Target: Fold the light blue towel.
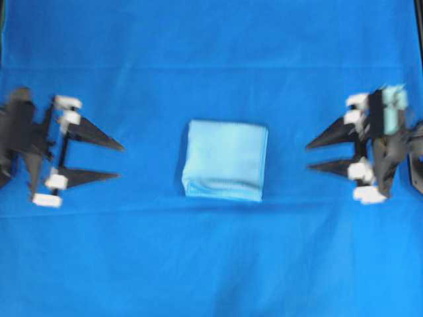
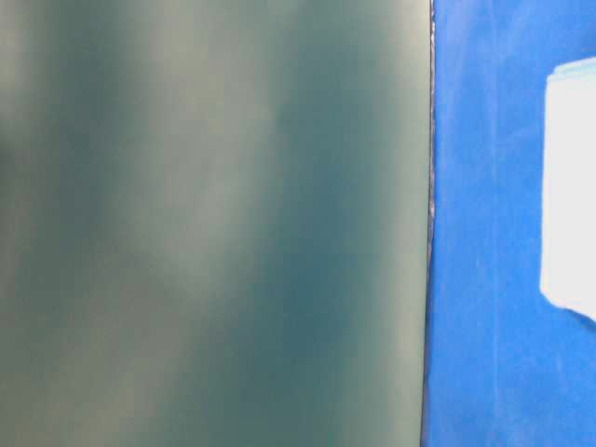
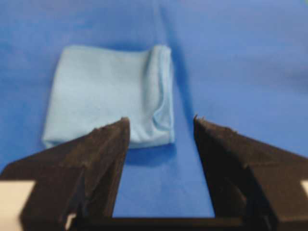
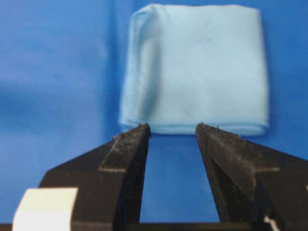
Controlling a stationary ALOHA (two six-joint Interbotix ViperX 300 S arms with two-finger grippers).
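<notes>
Black, wedge-shaped fingers of the left gripper (image 1: 121,159) stand apart, holding nothing, tips pointing toward the table's centre. The right gripper (image 1: 308,156) faces it from the opposite side, jaws likewise spread and empty, with a narrower gap. Between the two, well apart from both, the towel (image 1: 226,160) lies folded into a compact, roughly square pad, layered edges showing along its near side in the overhead view. It rests flat on the blue sheet (image 1: 211,264) covering the table.
</notes>
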